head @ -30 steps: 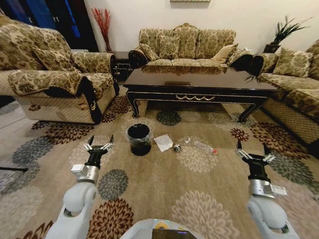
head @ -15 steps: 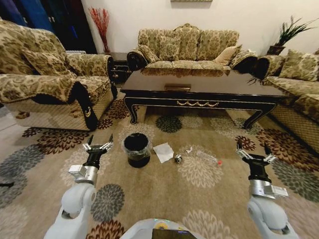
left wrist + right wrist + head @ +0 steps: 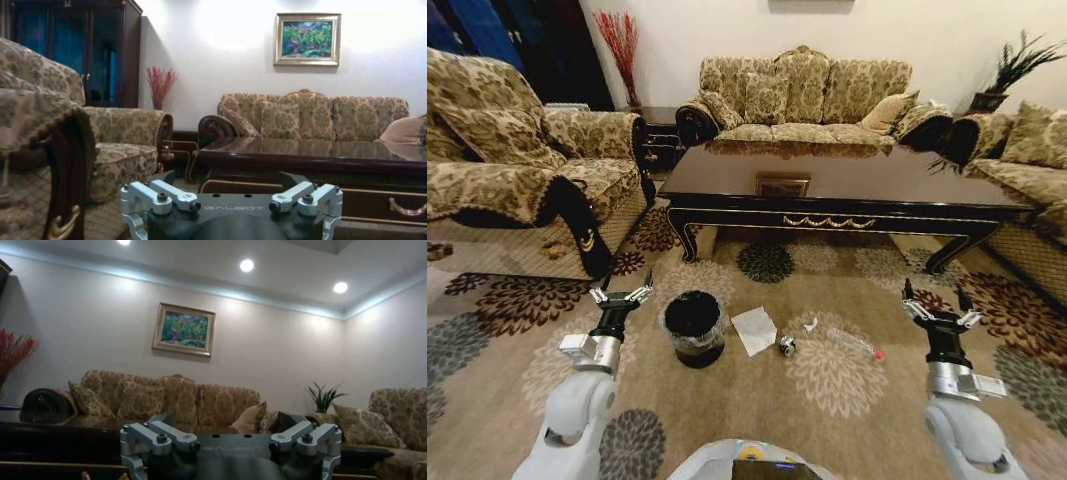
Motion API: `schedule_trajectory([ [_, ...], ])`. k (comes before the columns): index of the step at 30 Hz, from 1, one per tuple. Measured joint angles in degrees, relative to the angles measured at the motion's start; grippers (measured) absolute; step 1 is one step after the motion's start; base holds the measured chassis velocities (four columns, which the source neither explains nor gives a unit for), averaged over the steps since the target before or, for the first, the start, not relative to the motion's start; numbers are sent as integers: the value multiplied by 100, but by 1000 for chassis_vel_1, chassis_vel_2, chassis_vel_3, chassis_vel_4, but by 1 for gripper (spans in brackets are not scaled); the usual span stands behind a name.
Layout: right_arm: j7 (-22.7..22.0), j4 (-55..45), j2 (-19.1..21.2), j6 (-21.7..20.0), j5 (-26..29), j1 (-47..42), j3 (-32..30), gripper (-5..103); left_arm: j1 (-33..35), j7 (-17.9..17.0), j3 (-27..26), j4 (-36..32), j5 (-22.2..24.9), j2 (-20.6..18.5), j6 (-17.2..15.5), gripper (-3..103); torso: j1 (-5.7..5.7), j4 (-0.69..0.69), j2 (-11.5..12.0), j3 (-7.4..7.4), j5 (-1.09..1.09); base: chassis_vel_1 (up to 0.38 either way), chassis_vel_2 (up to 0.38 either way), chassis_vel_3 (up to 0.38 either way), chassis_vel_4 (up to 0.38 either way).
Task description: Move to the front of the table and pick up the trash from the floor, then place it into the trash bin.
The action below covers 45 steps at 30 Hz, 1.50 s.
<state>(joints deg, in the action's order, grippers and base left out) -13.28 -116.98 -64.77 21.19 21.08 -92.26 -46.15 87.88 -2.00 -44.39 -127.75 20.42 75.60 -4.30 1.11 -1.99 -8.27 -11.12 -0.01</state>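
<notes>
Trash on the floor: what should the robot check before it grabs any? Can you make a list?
1. Left gripper open and empty: ok.
2. Right gripper open and empty: ok.
3. Trash bin upright, with its mouth open, on the carpet: ok.
4. Paper, small round thing and bottle lie in front of the table, nothing on top of them: ok.
5. Grippers down near the trash: not ok, both are held up, away from it.
6. Trash within arm's reach: cannot tell.

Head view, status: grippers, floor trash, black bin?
Left gripper and right gripper open, empty. White crumpled paper, clear red-capped bottle on patterned beige carpet. Round black bin beside paper.
</notes>
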Motion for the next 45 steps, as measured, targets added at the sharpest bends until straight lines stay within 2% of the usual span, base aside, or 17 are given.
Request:
schedule_trajectory([
  [8,17,-7,-13,82,20,4,13,100,3,4,-5,14,-1,-16,7,100,0,1,0,0,0,-170,166,151,-166],
  [12,18,-7,-13,111,28,8,15,100,1,-56,31,51,-16,-17,-104,100,1,0,0,0,2,-109,127,131,-102],
  [14,11,-7,-10,111,37,9,15,100,9,-155,65,59,-41,-14,-261,100,1,0,0,-1,0,-67,62,62,-89],
  [16,6,3,-2,129,64,5,23,100,73,-314,144,-25,-22,-78,-570,100,1,0,0,0,-1,0,0,0,0],
  [17,6,3,-2,129,64,5,23,100,73,-314,144,-25,-22,-78,-570,100,1,0,0,0,-1,0,0,0,0],
  [19,-2,41,-3,157,39,14,34,100,117,-479,237,-198,184,-233,-954,100,-1,0,0,1,0,0,0,0,0],
  [20,-2,41,-3,157,39,14,34,100,117,-479,237,-198,184,-233,-954,100,-1,0,0,1,0,0,0,0,0],
  [22,-5,65,-12,149,-37,21,44,100,111,-820,343,-389,564,-443,-1593,100,-1,1,0,1,2,0,0,0,0],
  [23,-5,76,-20,112,-128,25,51,100,68,-1177,412,-502,980,-591,-2220,100,-1,1,0,1,2,0,0,0,0],
  [25,-11,86,-29,59,-197,32,69,100,1,-1747,475,-626,1734,-729,-3053,100,-1,1,0,0,0,0,0,0,0],
  [26,-11,86,-29,59,-197,32,69,100,1,-1747,475,-626,1734,-729,-3053,100,-1,1,0,0,0,0,0,0,0],
  [27,-17,88,-31,48,-206,34,74,100,-13,-1882,484,-646,1933,-755,-3213,100,-1,1,0,0,0,0,0,0,0],
  [28,-37,95,-34,26,-223,36,82,100,-39,-2164,495,-679,2369,-797,-3496,100,-1,1,0,0,0,0,0,0,0],
  [29,-81,124,-35,-2,-278,39,95,100,-60,-2648,530,-651,3044,-852,-3787,100,0,1,0,0,1,0,0,0,0],
  [34,-117,245,-52,1,-415,39,140,100,-53,-2863,676,-174,3079,-775,-3881,100,-1,1,0,0,1,0,0,0,0],
  [40,-128,291,-77,4,-491,64,217,100,-64,-2861,984,308,2859,-469,-3852,100,-1,0,0,0,1,0,0,0,0],
  [45,-129,330,-78,27,-521,46,218,100,-62,-2796,1068,541,2616,-366,-3834,100,0,0,0,0,1,0,0,0,0],
])
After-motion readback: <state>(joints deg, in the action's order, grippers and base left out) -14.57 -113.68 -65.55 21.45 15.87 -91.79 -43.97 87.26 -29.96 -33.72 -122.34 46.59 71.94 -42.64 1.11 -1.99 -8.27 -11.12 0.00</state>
